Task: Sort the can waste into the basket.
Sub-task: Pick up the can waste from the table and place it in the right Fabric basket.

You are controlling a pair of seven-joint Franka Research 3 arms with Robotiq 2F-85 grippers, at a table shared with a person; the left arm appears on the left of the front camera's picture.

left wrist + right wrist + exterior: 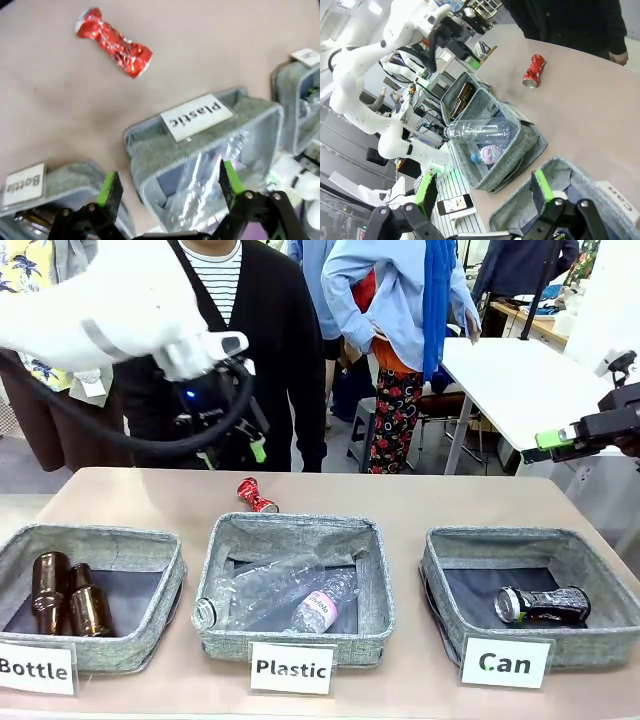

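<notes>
A crushed red can [256,496] lies on the table just behind the middle basket; it also shows as the red can [114,42] and red can [533,71] in the wrist views. A black can [543,605] lies on its side inside the grey "Can" basket [530,540] at the right. My left gripper [235,453] hovers open above the table, behind and left of the red can, holding nothing. Its green fingers [107,187] stand wide apart. At the far right edge my right gripper [548,443] hangs high and open, with the Can basket [560,200] below it.
The "Plastic" basket [295,530] in the middle holds clear bottles. At the left, the "Bottle" basket [100,540] holds brown glass bottles. People stand at the far side of the table. Bare tabletop lies around the red can.
</notes>
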